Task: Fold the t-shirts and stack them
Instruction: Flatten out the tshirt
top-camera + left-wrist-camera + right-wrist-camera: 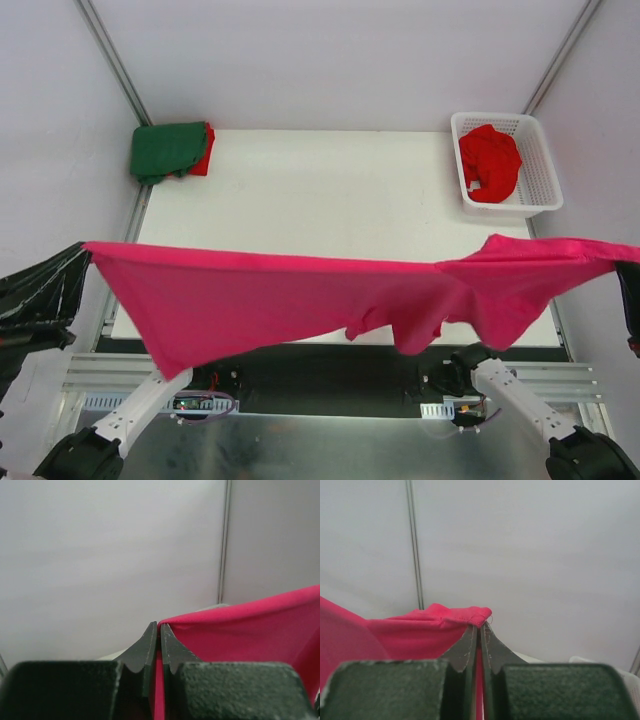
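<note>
Holding soft magenta-pink cloth t-shirt [290, 300] stretched aloft over near edge of white table [320, 200], left gripper [159, 626] and right gripper [479, 628] clamped on its ends; next, probably laying it flat for folding.

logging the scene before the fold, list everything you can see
pink t-shirt: one, magenta-pink, stretched in the air between both grippers
green t-shirt: one, dark green, folded, far left corner
folded red t-shirt: one, red, under the green t-shirt
crumpled red t-shirt: one, red, inside the basket
basket: one, white lattice, far right corner
table: one, white
left gripper: one, black, shut on the pink t-shirt
right gripper: one, black, shut on the pink t-shirt
</note>
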Robot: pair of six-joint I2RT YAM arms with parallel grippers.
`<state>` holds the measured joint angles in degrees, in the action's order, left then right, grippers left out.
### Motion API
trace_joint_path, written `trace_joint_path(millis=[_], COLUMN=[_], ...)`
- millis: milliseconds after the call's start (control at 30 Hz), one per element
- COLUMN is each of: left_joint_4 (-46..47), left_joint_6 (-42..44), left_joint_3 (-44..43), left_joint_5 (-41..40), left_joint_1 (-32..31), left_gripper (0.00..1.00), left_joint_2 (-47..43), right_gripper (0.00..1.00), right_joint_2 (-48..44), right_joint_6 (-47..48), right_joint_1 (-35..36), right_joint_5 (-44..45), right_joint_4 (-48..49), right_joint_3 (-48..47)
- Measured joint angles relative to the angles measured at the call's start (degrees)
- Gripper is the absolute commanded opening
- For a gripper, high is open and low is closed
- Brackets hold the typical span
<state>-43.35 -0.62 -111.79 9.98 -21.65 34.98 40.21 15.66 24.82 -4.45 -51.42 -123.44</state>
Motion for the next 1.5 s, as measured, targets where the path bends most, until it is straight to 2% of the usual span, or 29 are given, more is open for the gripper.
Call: trace_joint_path(millis=[100, 233, 333, 467, 600, 800, 1000, 1100, 1267, 1400, 1500], left_joint_4=[0.90, 6.34, 9.03, 12.07, 11.41, 8.63, 2.54, 0.92, -1.18, -2.56, 0.24], left_joint_6=[0.50, 3.15, 5.22, 7.30, 7.74, 5.92, 1.64, -0.92, -3.23, -2.67, -0.74], left_joint_3=[1.95, 11.58, 16.37, 17.00, 17.00, 15.78, 4.28, 0.35, -1.70, -1.57, 0.98], left_joint_5=[-0.66, -3.63, -5.31, -5.92, -5.07, -2.45, -0.02, 0.74, 2.64, 2.73, 1.90], left_joint_1=[0.00, 0.00, 0.00, 0.00, 0.00, 0.00, 0.00, 0.00, 0.00, 0.00, 0.00], left_gripper=[0.00, 0.00, 0.00, 0.00, 0.00, 0.00, 0.00, 0.00, 0.00, 0.00, 0.00], left_joint_2=[-1.88, -0.52, 6.54, 18.95, 24.09, 14.19, 2.08, -2.54, -4.61, -3.13, -1.01], right_gripper=[0.01, 0.01, 0.01, 0.01, 0.01, 0.01, 0.01, 0.01, 0.01, 0.01, 0.01], right_joint_2=[-1.97, -0.15, 6.62, 18.40, 22.38, 14.36, 1.79, -3.89, -5.75, -5.09, -3.82], right_joint_6=[-0.04, 0.61, 2.45, 4.35, 4.52, 2.91, 0.46, -0.50, -1.20, -1.25, -0.90], right_joint_1=[0.02, 0.09, 0.13, 0.13, 0.13, 0.13, 0.13, 0.13, 0.13, 0.13, 0.20], right_joint_5=[0.04, 2.16, 5.55, 8.35, 8.11, 3.80, -1.07, -2.69, -3.98, -3.80, -2.62], right_joint_4=[2.21, 5.62, 7.50, 9.18, 7.39, 1.42, -4.46, -4.74, -4.52, -2.78, 0.81], right_joint_3=[3.85, 12.57, 17.35, 18.58, 18.58, 11.82, -3.10, -6.29, -4.94, 1.92, 7.93])
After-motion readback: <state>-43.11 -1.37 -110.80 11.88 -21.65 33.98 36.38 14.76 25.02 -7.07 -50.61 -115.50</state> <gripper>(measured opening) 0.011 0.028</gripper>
